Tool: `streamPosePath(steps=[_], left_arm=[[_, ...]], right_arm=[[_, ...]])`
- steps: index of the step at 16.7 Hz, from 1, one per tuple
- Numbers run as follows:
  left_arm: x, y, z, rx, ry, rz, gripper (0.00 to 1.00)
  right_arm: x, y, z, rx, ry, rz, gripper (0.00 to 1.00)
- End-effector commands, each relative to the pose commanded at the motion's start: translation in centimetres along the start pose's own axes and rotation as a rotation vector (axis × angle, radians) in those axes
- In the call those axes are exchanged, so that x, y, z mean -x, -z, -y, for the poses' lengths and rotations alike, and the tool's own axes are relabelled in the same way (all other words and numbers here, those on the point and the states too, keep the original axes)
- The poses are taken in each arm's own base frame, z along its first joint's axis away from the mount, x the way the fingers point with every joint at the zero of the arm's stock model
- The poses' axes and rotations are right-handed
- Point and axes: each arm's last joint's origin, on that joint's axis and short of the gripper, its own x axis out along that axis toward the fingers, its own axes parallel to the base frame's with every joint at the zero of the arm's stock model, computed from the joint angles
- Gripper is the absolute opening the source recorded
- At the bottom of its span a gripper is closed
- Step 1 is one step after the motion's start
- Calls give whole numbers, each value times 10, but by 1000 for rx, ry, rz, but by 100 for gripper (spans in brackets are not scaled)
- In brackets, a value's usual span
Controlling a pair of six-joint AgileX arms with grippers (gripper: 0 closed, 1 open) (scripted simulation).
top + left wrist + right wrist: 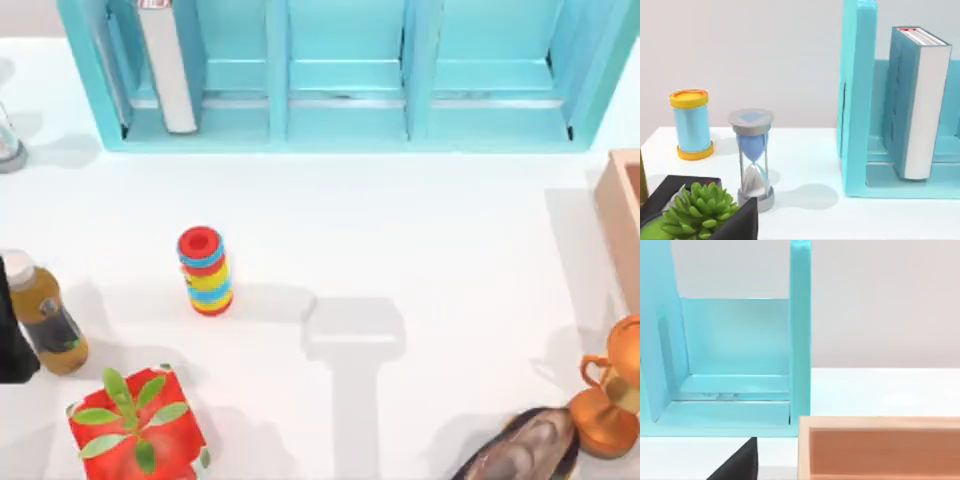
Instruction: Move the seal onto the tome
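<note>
The tome [167, 62] stands upright in the leftmost compartment of the light-blue shelf cabinet [345, 130] at the back of the table, white page edges facing up in the top view. In the left wrist view the tome [917, 100] shows its teal cover and white page edges, leaning slightly against nothing, just inside the cabinet's side wall [857, 95]. The seal is out of view. A boxy shadow with a long stem [352, 335] lies on the middle of the table.
A striped cylinder [205, 270] stands left of centre. Bottle [45, 320] and red potted plant [135, 425] are front left, trophy cup [610, 400] and shell-like lump [525, 450] front right. A wooden box [625, 220] is at the right edge, an hourglass [754, 157] back left.
</note>
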Motion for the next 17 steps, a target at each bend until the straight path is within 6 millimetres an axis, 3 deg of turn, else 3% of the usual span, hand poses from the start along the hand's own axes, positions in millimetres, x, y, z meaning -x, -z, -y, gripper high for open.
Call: streamPosePath(steps=[4,9,13,17], left_arm=[[-1,-5,0,1,0,11,100],[-18,-41,5,9,6,54,100],[-61,-66,16,17,24,39,100],[-127,-61,41,16,51,-11,100]], right_arm=[[0,0,0,0,0,0,100],[0,0,0,0,0,0,100],[0,0,0,0,0,0,100],[0,0,0,0,0,0,100]])
